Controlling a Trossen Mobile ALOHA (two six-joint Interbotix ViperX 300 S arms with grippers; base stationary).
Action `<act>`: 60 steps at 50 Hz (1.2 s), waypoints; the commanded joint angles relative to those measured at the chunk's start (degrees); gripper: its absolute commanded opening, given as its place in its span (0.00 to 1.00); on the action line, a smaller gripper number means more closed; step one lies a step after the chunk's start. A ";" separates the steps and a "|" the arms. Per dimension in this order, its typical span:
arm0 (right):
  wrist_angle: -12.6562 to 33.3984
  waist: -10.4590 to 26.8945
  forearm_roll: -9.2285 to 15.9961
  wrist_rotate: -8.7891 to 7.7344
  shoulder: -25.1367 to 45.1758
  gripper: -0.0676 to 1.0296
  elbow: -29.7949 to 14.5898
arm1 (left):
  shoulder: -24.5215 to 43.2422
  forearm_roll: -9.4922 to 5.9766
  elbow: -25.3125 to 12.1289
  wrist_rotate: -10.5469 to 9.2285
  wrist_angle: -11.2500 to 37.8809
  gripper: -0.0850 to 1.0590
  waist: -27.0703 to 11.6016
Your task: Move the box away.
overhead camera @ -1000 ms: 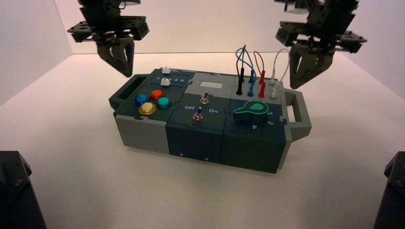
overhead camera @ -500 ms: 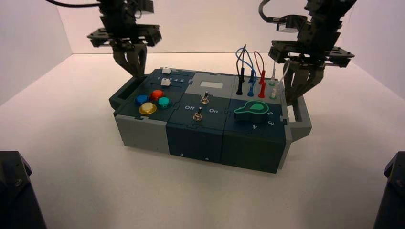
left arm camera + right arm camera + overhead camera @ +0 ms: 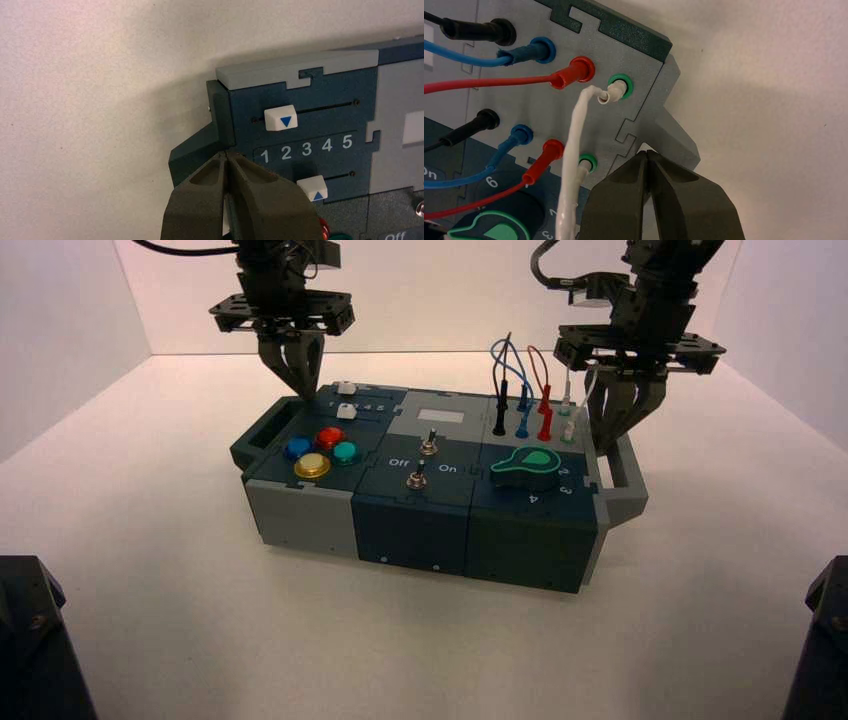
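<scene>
The box point(image 3: 420, 505) lies across the white table, with coloured push buttons point(image 3: 318, 450) at its left end, two toggle switches point(image 3: 420, 465) in the middle, and a green dial point(image 3: 527, 466) and looped plug wires point(image 3: 525, 380) at its right end. My left gripper point(image 3: 298, 392) is shut, its tips down at the dark teal left handle point(image 3: 192, 155) where that meets the box, beside the two white sliders point(image 3: 280, 118). My right gripper point(image 3: 608, 443) is shut, its tips down in the grey right handle point(image 3: 676, 142), next to the white wire's green sockets point(image 3: 621, 86).
White walls close the table off at the back and both sides. Black arm bases stand at the near left corner point(image 3: 35, 640) and the near right corner point(image 3: 820, 640). Bare table lies behind the box point(image 3: 420, 365).
Both arms have come down and inward from above the box ends; the left tips now reach the left handle and the right tips the right handle. The box has barely shifted.
</scene>
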 commanded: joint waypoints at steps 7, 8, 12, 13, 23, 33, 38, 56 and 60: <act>-2.20 -1.67 -1.14 -0.35 0.88 0.04 -0.97 | -4.75 2.72 0.62 -0.18 3.96 0.05 -0.26; -2.20 -1.76 -1.41 -0.35 0.79 0.04 -0.97 | -5.01 2.90 0.79 -0.18 4.13 0.05 -0.26; -2.20 -1.85 -1.67 -0.35 0.88 0.04 -1.05 | -5.45 2.99 1.23 -0.44 4.83 0.05 -0.18; -2.20 -1.85 -1.67 -0.35 0.88 0.04 -1.14 | -5.45 2.99 1.41 -0.35 4.75 0.05 -0.18; -1.93 -1.85 -1.76 -0.26 0.79 0.04 -1.23 | -2.20 3.43 1.85 -0.44 3.34 0.05 -0.18; -2.90 -1.85 -2.02 -0.35 1.32 0.04 -1.23 | 1.05 3.43 1.58 -1.05 0.62 0.05 0.00; -4.48 -1.85 -2.90 -0.35 1.93 0.04 -1.85 | 2.20 3.43 1.05 -1.23 -0.97 0.05 0.09; -10.46 -1.85 -7.65 -0.18 5.01 0.04 -6.94 | 3.69 3.43 -1.93 -2.29 -3.52 0.05 0.35; -11.25 -1.85 -8.26 -0.18 6.59 0.04 -8.88 | 3.96 3.43 -2.64 -2.29 -4.04 0.05 0.70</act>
